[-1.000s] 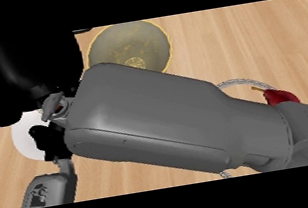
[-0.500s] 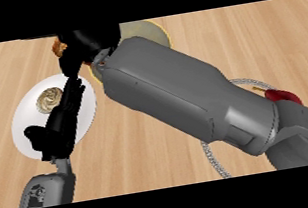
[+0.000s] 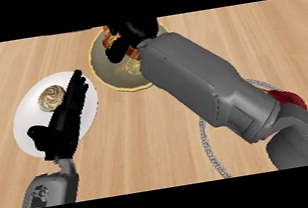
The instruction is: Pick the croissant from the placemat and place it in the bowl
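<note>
Over the bowl: the right hand (image 3: 134, 30) shows at the far rim of the gold-coloured bowl (image 3: 108, 76), reaching in from the lower right on its grey forearm (image 3: 199, 83).
Right hand's grip: its fingers are curled round the croissant (image 3: 108, 37), of which only orange-brown parts show at the hand's left side and below it, by the wrist.
Croissant's place: in the right hand, above the bowl's far-left rim; whether it touches the bowl cannot be told.
Left hand (image 3: 60, 128): flat and spread, fingers straight and pointing away, lying across the right half of the white plate (image 3: 29, 120) and holding nothing.
On the plate: a round tan swirl-topped item (image 3: 52, 97) sits just left of the left hand's fingertips.
Counter (image 3: 142, 148): a thin pale loop (image 3: 206, 138) curves out from under the right forearm, with a red part (image 3: 288, 100) near the elbow.
Change from half a second ago: the right hand was further left, between plate and bowl, and now stands over the bowl; the left hand is in much the same place over the plate.
</note>
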